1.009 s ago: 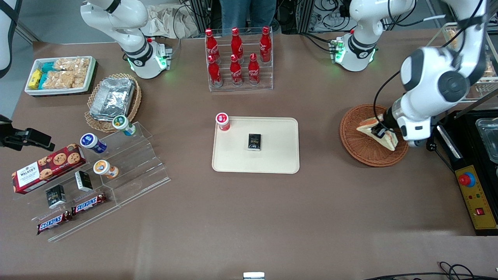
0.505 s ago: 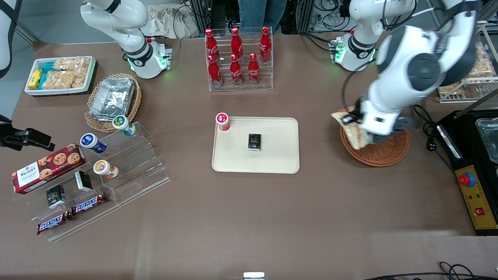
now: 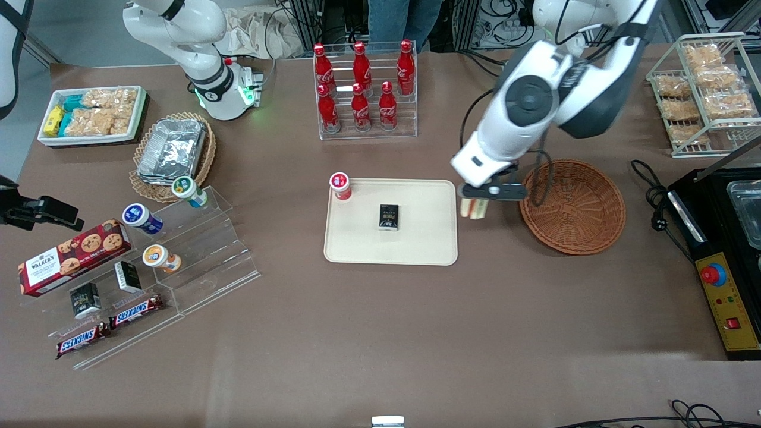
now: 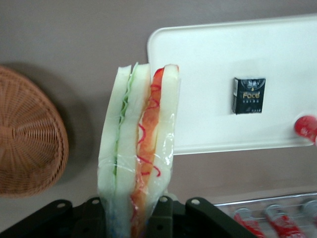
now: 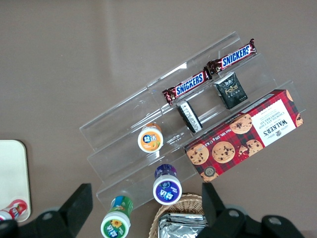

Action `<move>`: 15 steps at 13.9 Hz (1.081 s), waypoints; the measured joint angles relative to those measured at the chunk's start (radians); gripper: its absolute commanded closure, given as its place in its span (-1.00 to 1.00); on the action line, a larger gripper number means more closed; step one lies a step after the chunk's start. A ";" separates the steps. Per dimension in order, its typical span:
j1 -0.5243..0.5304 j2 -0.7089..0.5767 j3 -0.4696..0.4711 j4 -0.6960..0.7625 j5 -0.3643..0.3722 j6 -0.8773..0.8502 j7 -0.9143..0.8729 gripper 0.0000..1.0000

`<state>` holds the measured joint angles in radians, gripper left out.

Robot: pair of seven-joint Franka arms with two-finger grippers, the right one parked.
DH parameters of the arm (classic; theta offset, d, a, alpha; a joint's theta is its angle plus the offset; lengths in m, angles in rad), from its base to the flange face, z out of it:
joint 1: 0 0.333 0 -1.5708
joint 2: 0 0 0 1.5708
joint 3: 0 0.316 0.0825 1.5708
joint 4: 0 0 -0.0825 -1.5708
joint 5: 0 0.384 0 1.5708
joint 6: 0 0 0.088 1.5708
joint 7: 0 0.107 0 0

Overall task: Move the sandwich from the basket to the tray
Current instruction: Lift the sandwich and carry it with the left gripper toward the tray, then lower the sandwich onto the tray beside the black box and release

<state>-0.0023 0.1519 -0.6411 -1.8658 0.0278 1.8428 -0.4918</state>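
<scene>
Since the earlier frames the gripper [image 3: 475,202] has travelled from above the basket [image 3: 572,206] toward the tray [image 3: 390,221], carrying the sandwich [image 3: 474,207] with it, and the basket now lies bare on the surface [image 3: 380,333]. The fingers [image 4: 162,213] are clenched on the sandwich, gripping it at the end nearest the wrist (the wrapped wedge stands edge-on between them, with pale bread outside and green and orange-red filling showing along its edge). In the front view the sandwich hangs under the gripper between basket and tray, just beside the tray's edge at the working arm's end and clear of the surface. From the fingers, the basket [image 4: 29,139] lies to one side, well apart, and the tray [image 4: 208,84] lies ahead of the sandwich's free end. On the tray rests a small black box [image 3: 389,216], seen in the wrist view [image 4: 248,95] past the sandwich tip. A red-lidded cup [image 3: 340,185] stands at the tray's corner toward the parked arm's end, farther from the fingers than the black box. A rack of red bottles [image 3: 364,86] stands farther from the front camera than the tray.
</scene>
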 measured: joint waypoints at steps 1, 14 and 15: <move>-0.039 0.017 0.000 -0.010 0.027 0.037 -0.011 1.00; -0.079 0.317 0.016 -0.187 0.216 0.441 -0.355 1.00; -0.078 0.333 0.017 -0.186 0.232 0.466 -0.356 1.00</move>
<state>-0.0800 0.4845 -0.6238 -2.0520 0.2602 2.3084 -0.8481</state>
